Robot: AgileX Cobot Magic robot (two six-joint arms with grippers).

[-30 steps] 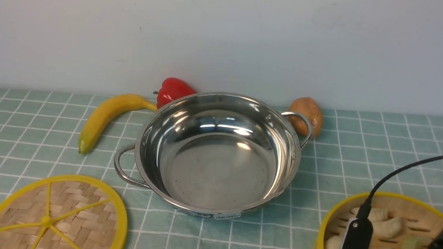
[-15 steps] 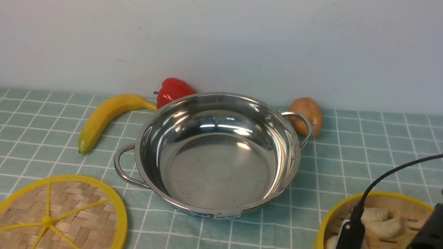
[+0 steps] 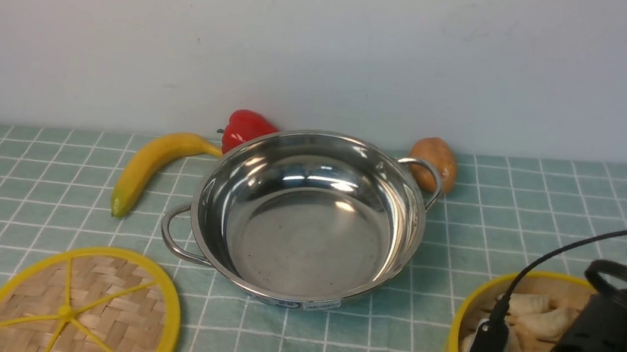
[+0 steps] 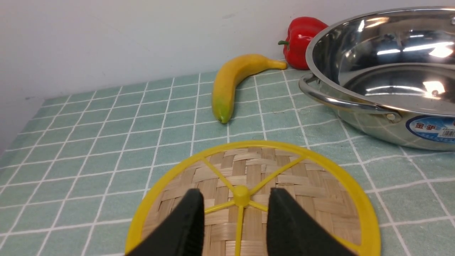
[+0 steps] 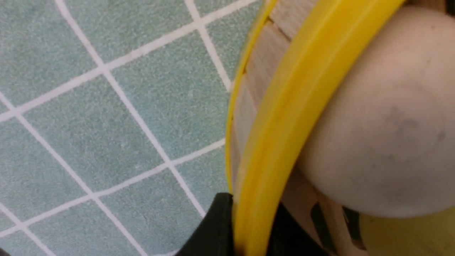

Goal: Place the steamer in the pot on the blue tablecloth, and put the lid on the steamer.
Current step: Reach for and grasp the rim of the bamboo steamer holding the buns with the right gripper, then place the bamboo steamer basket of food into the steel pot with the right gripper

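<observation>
Cloth (image 3: 523, 225) covers the whole table, back edge against the wall (image 3: 331, 34). Pot (image 3: 216, 188) sits mid-cloth, upright, nothing in it, one handle toward the lid, one toward the potato.

Steamer (image 3: 454, 337) is near-right of the pot, on the cloth and apart from it, with a band of cloth showing between them. Part of it runs out of the front view. My right pincer (image 5: 250, 209) is on its rim: one finger (image 5: 213, 231) outside the wall, the other inside, both tight against the yellow edge, so I call it clamped on the steamer. A white bun (image 5: 384, 124) sits just inside that rim.

Lid (image 3: 96, 293) lies flat near-left of the pot, its far edge close to the pot's handle, not touching. My left pincer (image 4: 235, 192) is short of the lid, on its near side, fingers apart, holding nothing; contact I cannot tell.

Banana (image 3: 150, 165) is left of the pot, its tip near the pepper (image 3: 245, 126) behind the rim. Potato (image 3: 438, 161) is behind the far-right handle.
</observation>
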